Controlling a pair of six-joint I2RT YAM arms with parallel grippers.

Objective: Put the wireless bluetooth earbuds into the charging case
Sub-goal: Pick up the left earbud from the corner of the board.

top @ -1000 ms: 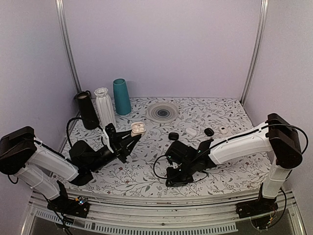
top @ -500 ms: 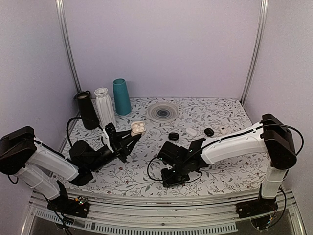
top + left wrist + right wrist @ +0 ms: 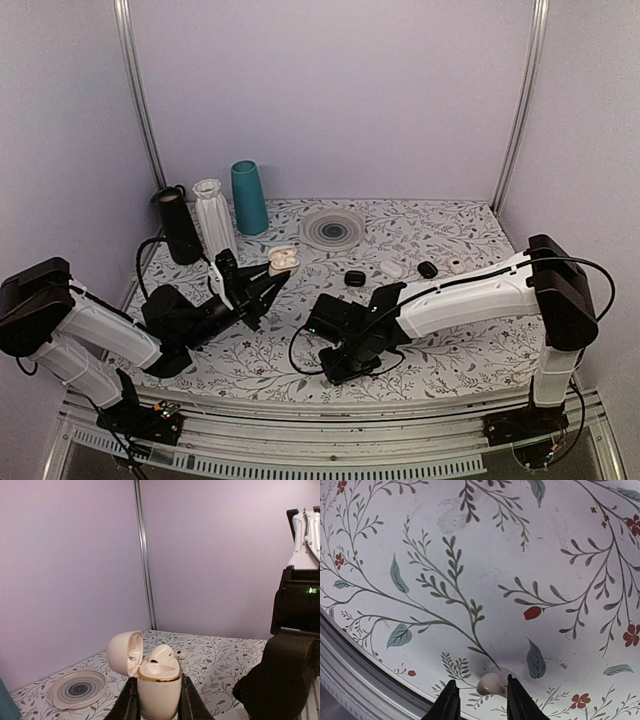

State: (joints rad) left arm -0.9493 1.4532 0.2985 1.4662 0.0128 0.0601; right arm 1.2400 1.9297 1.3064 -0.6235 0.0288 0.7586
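Note:
The cream-white charging case [image 3: 159, 687] stands upright between the fingers of my left gripper [image 3: 158, 707], which is shut on its body. Its lid hangs open to the left, and one white earbud [image 3: 161, 656] sits in the case's top. In the top view the case [image 3: 282, 260] is held above the table's left middle. My right gripper [image 3: 481, 695] points down near the table's front edge. A second white earbud [image 3: 490, 684] lies between its fingers, close to the right finger and apart from the left one. The jaws stand slightly open.
A black vase [image 3: 180, 225], a ribbed white vase [image 3: 214, 215] and a teal vase [image 3: 248, 197] stand at the back left. A striped plate [image 3: 332, 228] lies at the back middle. Small black and white items [image 3: 391, 268] lie in a row right of centre. The table's metal rim [image 3: 350, 660] runs just below the right gripper.
My right arm has swung left along the front of the table, and its jaws have parted a little around the earbud. The left arm and the case have stayed still.

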